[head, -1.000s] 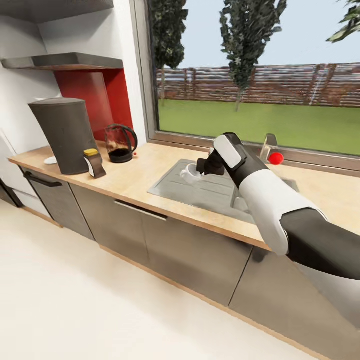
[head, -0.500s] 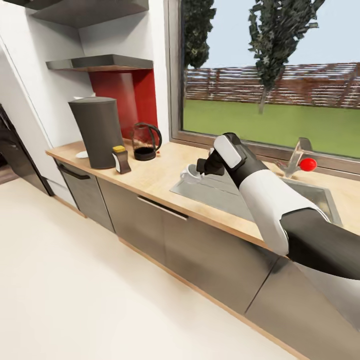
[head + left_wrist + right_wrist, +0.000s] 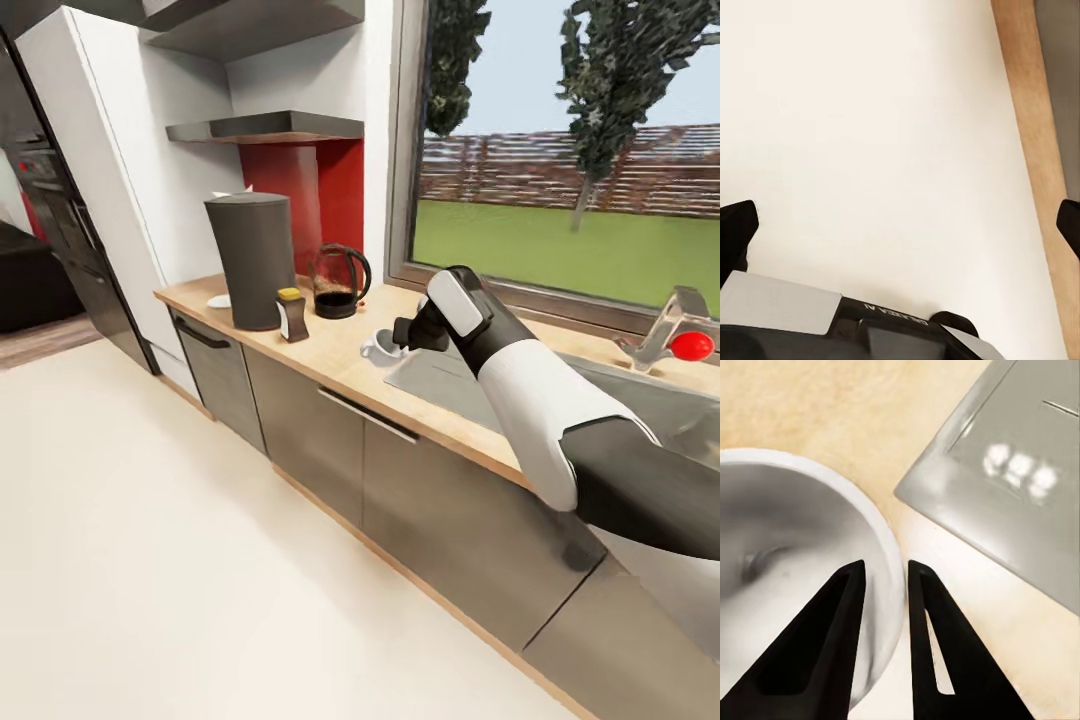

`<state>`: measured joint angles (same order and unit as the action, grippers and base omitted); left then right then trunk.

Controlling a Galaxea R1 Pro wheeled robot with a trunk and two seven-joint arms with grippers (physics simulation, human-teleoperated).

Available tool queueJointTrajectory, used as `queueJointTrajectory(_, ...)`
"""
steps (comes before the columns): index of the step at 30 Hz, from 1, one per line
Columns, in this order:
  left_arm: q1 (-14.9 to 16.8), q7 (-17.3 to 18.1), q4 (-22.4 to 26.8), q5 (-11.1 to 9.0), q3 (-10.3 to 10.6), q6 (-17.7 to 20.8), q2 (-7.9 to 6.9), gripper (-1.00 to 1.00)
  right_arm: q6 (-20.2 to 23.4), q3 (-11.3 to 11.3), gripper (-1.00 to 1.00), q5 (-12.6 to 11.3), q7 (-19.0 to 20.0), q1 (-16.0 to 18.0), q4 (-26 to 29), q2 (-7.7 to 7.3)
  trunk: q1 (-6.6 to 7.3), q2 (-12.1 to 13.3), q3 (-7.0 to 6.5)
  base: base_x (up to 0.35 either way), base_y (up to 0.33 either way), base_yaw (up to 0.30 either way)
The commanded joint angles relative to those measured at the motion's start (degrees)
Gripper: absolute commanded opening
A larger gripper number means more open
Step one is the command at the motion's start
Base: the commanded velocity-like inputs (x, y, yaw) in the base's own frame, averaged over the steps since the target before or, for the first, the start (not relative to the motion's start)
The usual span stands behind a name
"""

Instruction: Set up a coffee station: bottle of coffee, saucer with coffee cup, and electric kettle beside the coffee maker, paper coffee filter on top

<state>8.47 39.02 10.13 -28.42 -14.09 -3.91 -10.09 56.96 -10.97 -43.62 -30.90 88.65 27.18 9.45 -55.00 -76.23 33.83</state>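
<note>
My right gripper point(image 3: 881, 585) clamps the empty coffee cup's point(image 3: 787, 562) rim above the counter point(image 3: 330, 355); left gripper point(image 3: 900, 225) spread wide.

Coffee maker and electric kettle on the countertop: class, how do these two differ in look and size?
The coffee maker is a tall, opaque grey tapered body; the electric kettle is much shorter, with see-through walls, a dark base and a looped black handle. The coffee maker shows no handle. Both stand upright on the countertop.

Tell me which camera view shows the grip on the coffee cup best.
The right wrist view: the right gripper has its fingers either side of the coffee cup wall, one inside, one outside. The head view shows the cup small at the gripper, above the countertop. The left wrist view looks at floor.
</note>
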Motion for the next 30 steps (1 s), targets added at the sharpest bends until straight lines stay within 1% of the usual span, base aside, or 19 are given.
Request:
queueJointTrajectory(1,0.1,0.2,-0.1,-0.1,0.1,-0.3,-0.02,1.0,0.1,-0.3,-1.0,-0.7,-0.4,0.0,0.1,-0.05,0.0,0.0,0.05,0.0,0.0,0.27)
queueJointTrajectory(11,0.1,0.2,-0.1,-0.1,0.0,-0.2,-0.02,1.0,0.1,-0.3,-1.0,-0.7,-0.4,0.0,0.0,-0.05,0.0,0.0,0.05,0.0,0.0,0.27)
queueJointTrajectory(13,0.1,0.2,-0.1,-0.1,0.0,-0.2,-0.02,1.0,0.1,-0.4,-1.0,-0.7,-0.3,0.0,0.0,0.17,0.0,0.0,0.05,0.015,0.009,0.27)
queueJointTrajectory(16,0.1,0.2,-0.1,-0.1,0.0,-0.2,-0.02,1.0,0.1,-0.3,-1.0,-0.7,-0.3,0.0,0.0,0.26,0.0,0.0,0.05,0.136,0.09,0.228)
queueJointTrajectory(19,0.1,0.2,-0.1,-0.1,0.0,-0.2,-0.02,1.0,0.1,-0.3,-1.0,-0.7,-0.2,-0.1,0.0,0.28,0.0,0.0,0.05,0.213,0.15,0.098)
queueJointTrajectory(21,0.1,0.1,-0.1,-0.1,0.0,-0.2,-0.02,1.0,0.1,-0.3,-1.0,-0.7,0.5,-0.1,0.0,0.28,0.0,0.0,0.05,0.241,0.172,0.04)
queueJointTrajectory(25,0.1,0.1,-0.1,-0.1,0.0,-0.2,-0.02,1.0,0.2,-0.3,-1.0,-0.7,5.0,-0.2,0.0,0.3,0.0,0.0,0.05,0.255,0.183,0.12)
queueJointTrajectory(30,0.1,0.1,-0.1,-0.1,-0.3,-0.2,-0.02,1.0,0.2,-0.3,-1.0,-0.7,6.5,-0.2,-0.1,0.3,0.0,0.0,0.05,0.26,0.187,0.236)
